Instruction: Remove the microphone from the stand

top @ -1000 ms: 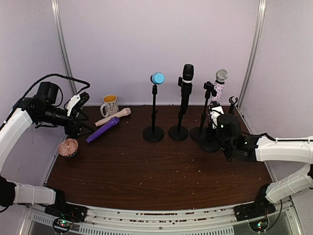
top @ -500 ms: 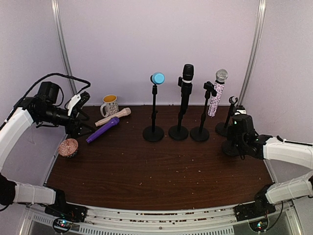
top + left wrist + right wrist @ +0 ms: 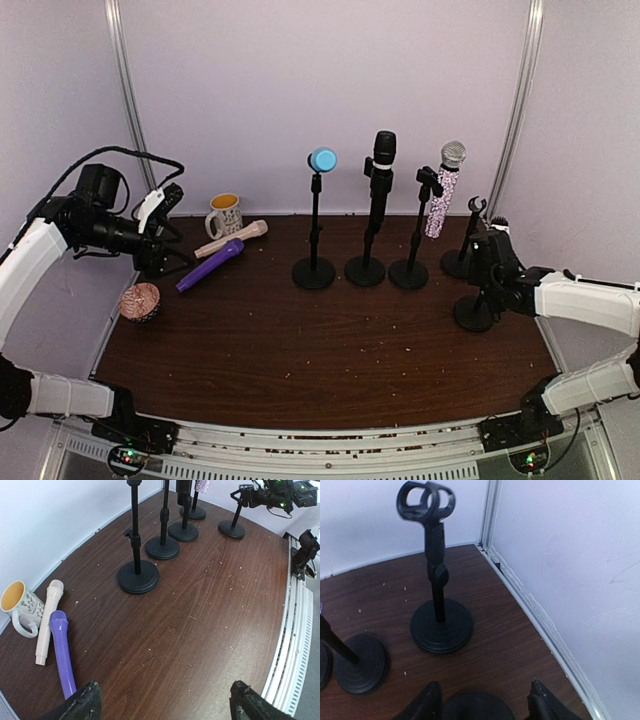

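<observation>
The glittery microphone [image 3: 445,195] sits clipped in its stand [image 3: 409,272] at the back of the table [image 3: 300,350], beside a black microphone [image 3: 384,150] and a blue-headed one [image 3: 322,159]. Nearer the right wall, the right gripper [image 3: 482,702] hangs over a black stand base [image 3: 473,313], jaws apart, clamping nothing visible. The left gripper [image 3: 165,705] gapes wide and empty near the purple microphone [image 3: 62,655].

Dark brown wood-grain bench [image 3: 300,350], pale specks [image 3: 192,617] scattered all over it. Plain lilac-white back wall [image 3: 250,90] at 12 o'clock. Matching side walls [image 3: 590,140] at 9 and 3. Aluminium posts [image 3: 124,110] in both rear corners. Slotted metal rail [image 3: 330,455] along the 6 o'clock edge. Light even, shadows faint.
</observation>
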You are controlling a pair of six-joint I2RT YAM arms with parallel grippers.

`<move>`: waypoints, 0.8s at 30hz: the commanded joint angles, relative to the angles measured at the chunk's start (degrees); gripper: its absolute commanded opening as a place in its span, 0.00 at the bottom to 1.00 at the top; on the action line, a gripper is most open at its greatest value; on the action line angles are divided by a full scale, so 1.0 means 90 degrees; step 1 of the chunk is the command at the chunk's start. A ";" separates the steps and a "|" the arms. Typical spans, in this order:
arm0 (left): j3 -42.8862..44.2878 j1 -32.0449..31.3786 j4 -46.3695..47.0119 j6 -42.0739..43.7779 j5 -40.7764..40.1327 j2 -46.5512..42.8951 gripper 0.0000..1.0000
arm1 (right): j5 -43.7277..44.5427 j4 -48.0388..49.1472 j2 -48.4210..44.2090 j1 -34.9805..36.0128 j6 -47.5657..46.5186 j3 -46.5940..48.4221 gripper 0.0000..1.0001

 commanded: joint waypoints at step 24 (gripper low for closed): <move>0.0789 0.0078 0.0440 -0.0687 -0.0609 0.0491 0.98 | 0.0944 -0.0789 -0.0760 0.3582 0.0244 0.2095 1.00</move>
